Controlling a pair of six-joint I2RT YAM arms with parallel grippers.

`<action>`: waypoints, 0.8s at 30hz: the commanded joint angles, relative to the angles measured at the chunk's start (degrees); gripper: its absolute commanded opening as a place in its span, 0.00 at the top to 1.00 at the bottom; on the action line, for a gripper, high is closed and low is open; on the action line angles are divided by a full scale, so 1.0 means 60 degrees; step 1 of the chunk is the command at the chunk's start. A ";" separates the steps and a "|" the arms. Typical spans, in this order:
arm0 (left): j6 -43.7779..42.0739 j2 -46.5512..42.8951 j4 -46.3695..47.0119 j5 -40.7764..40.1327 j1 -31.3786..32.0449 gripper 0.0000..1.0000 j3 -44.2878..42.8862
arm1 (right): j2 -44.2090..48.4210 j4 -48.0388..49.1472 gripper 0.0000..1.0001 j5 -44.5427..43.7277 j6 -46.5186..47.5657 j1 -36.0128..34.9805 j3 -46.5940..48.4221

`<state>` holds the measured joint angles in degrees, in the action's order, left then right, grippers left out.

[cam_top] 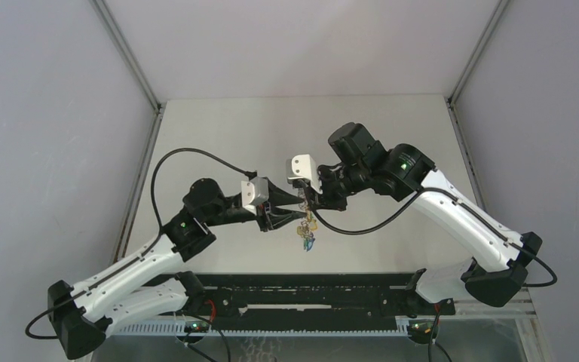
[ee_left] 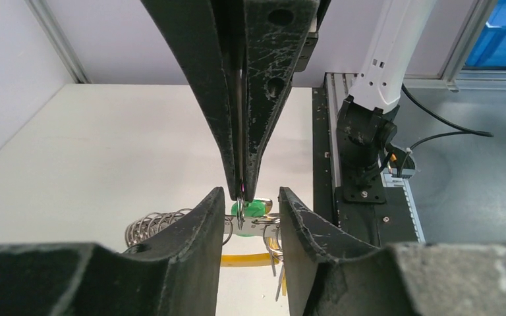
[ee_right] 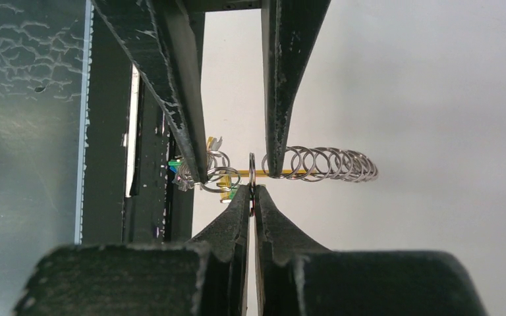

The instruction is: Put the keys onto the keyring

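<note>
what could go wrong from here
1. The right gripper pinches the keyring only by one thin ring edge at its fingertips, so it could slip or twist out.
2. The left gripper straddles those tips closely. If it closes, it may hit them or knock the green key.

A: Entry one, single ring (ee_right: 252, 172)?
B: Between the right gripper's (ee_right: 252, 192) fingertips, inside the gap of the left gripper (ee_left: 250, 197), which meets it tip to tip.
A: Keys (ee_right: 191, 172)?
B: At one left-gripper finger, just below the meeting tips, above the table (cam_top: 219, 136).
A: Keyring (ee_right: 329, 164)?
B: Outside the other left-gripper finger, away from the keys.
</note>
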<state>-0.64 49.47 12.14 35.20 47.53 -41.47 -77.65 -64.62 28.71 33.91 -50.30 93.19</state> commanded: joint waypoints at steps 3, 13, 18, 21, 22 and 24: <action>-0.0054 0.0262 0.0209 0.0395 -0.0056 0.63 -0.0347 | 0.0212 0.0321 1.00 -0.0064 0.0108 -0.0104 0.0395; -0.0205 0.0332 -0.0019 0.0254 -0.0068 0.70 -0.0368 | 0.0314 0.0413 1.00 -0.0071 0.0134 -0.0141 0.0394; -0.0213 0.0465 -0.0078 0.0343 -0.0067 0.79 -0.0441 | 0.0364 0.0428 1.00 -0.0093 0.0163 -0.0185 0.0392; -0.0214 0.0447 -0.0122 0.0348 -0.0070 0.85 -0.0454 | 0.0387 0.0442 1.00 -0.0076 0.0171 -0.0200 0.0377; -0.0207 0.0445 -0.0140 0.0347 -0.0070 0.90 -0.0445 | 0.0398 0.0443 1.00 -0.0062 0.0188 -0.0200 0.0377; -0.0252 0.0440 -0.0238 0.0336 -0.0059 0.96 -0.0513 | 0.0402 0.0443 1.00 -0.0061 0.0194 -0.0199 0.0350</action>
<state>-1.13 52.23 11.00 36.29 47.24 -41.47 -77.58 -64.64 27.75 34.02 -50.94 93.19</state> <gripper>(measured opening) 0.081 0.006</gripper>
